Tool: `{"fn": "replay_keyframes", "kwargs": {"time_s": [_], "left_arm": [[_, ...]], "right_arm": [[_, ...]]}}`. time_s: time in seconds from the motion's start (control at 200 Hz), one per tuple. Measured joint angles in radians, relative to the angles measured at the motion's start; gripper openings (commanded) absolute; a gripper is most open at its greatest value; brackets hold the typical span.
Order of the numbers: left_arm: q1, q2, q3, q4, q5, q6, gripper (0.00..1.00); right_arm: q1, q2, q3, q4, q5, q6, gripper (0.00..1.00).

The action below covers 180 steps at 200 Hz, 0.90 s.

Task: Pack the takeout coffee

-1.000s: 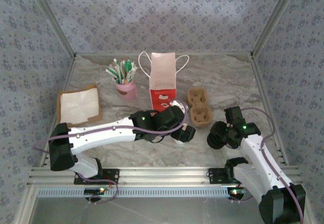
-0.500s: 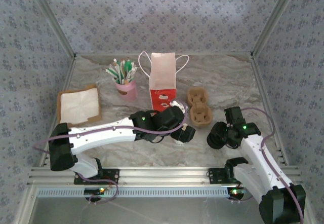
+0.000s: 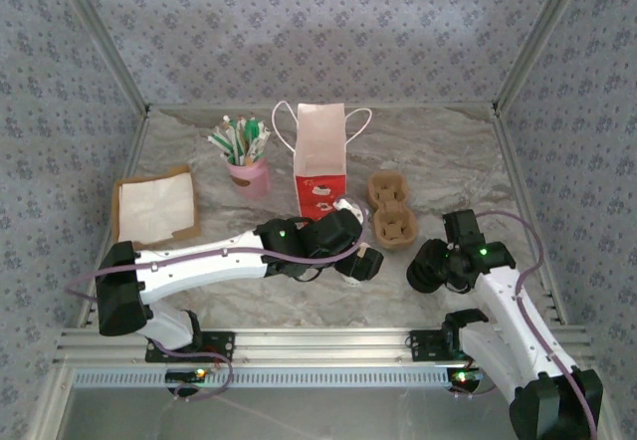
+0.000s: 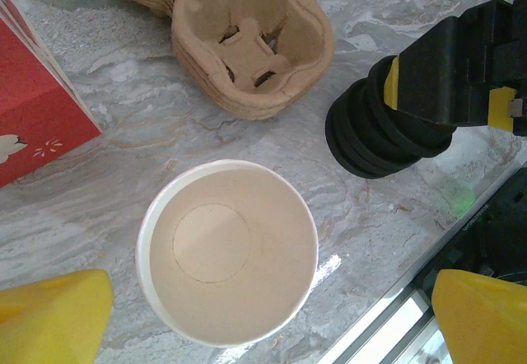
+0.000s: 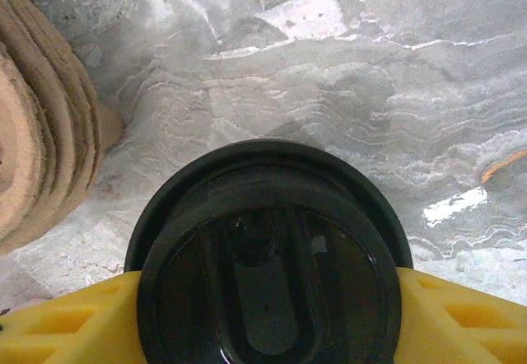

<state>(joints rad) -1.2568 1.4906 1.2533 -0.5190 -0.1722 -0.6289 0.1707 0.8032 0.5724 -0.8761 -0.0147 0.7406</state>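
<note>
- Nearest the arm bases, on the right side, the right gripper [image 3: 428, 267] is clamped on a stack of black lids [image 4: 380, 132]. Its yellow fingers press the rim from both sides.
- Just beside it, to the left, the paper cup [image 4: 226, 249] stands upright on the table [image 3: 438, 151], open and without a lid. The left gripper [image 4: 265, 315] hovers above it with its fingers wide apart, one on each side, not touching the cup.
- Behind the cup lies the cup carrier [image 4: 247, 43], and further back the paper bag [image 3: 320, 156] stands upright.
- By my judgement the step in hand is the lidding. The cup is not closed yet and nothing is packed.
- The next move asks to bring one lid level over the cup mouth, centred, and to press it down. Probably the left fingers must close first to steady the cup.
- Hard to tell: how many lids are held, and whether the stack rests on the table. The side of the cup is hidden from above.
</note>
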Motion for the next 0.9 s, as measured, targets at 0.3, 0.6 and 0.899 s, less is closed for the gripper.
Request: {"fn": "replay_keyframes", "kwargs": {"time_s": [0.3, 0.6, 0.899], "left_arm": [[0.000, -0.014, -0.019, 0.012, -0.006, -0.001, 0.99], [0.000, -0.161, -0.105, 0.041, -0.095, -0.012, 0.99], [0.026, -0.371, -0.201, 0.009, -0.219, -0.044, 0.99]], "right_arm": [[0.029, -0.018, 0.049, -0.039, 0.002, 0.003, 0.69], [0.200, -0.006, 0.222, -0.071, 0.037, -0.001, 0.68], [0.505, 0.143, 0.386, -0.071, 0.118, -0.013, 0.68]]}}
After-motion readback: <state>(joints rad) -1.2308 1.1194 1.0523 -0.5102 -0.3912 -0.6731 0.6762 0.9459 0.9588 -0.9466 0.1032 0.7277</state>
